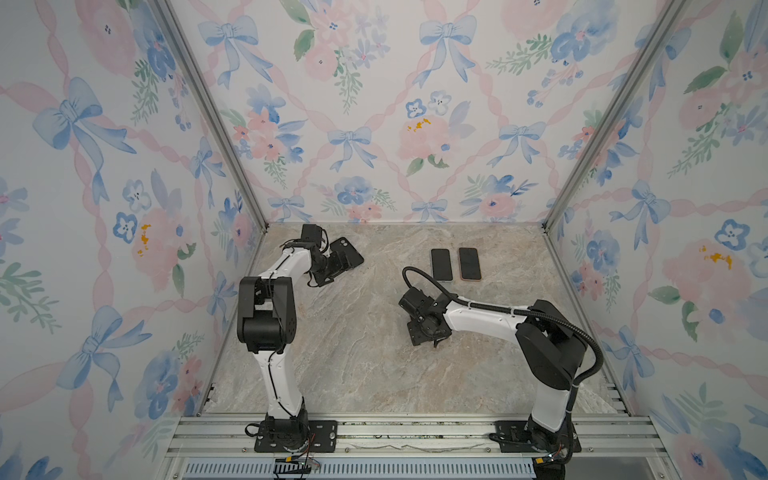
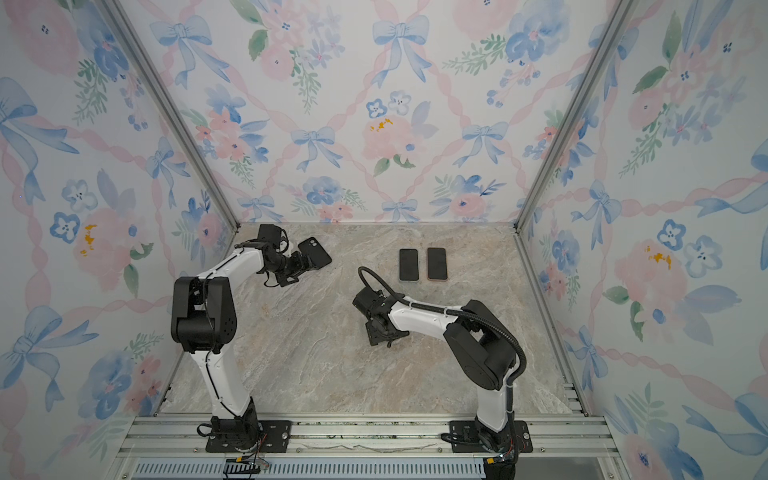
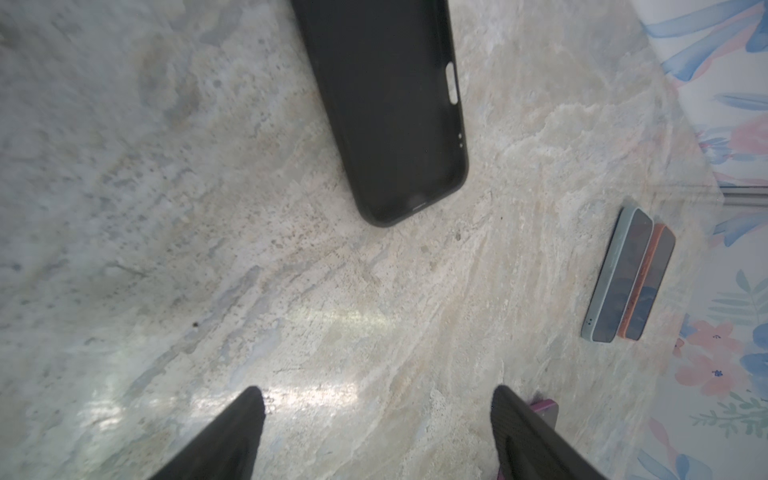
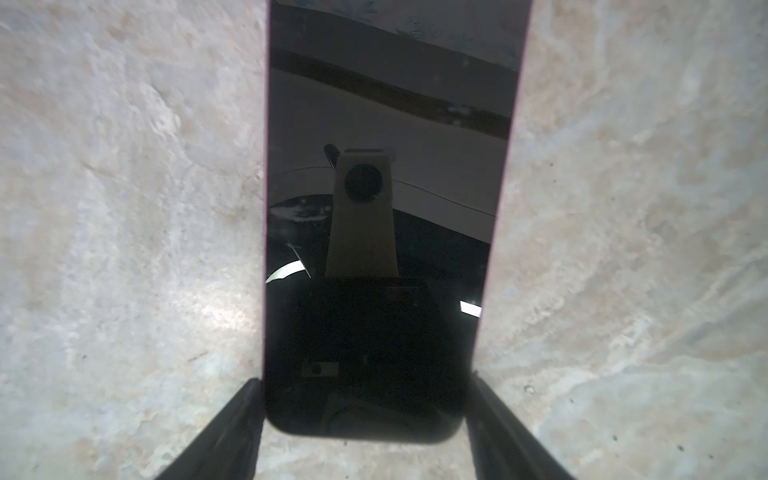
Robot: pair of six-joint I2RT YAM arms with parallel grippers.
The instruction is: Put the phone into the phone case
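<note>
Phone (image 4: 374,208): flat on the tabletop (image 1: 353,365), screen up, near the middle, slightly toward the right edge. My right claw (image 4: 365,382) straddles one end, a finger along each long side, presumably squaring up to lift. I cannot tell whether I pinch or merely flank it.

Phone case (image 3: 386,104): black, open side up, near the far left corner. My left claw (image 3: 377,390) hovers short of it, spread wide and empty, probably to steady it.

Top views: my right wrist hides the phone. Left wrist view crops the case's far end.

Green-cased phone (image 3: 615,278) and orange-cased phone (image 3: 650,282) lie side by side nearer the far edge.
</note>
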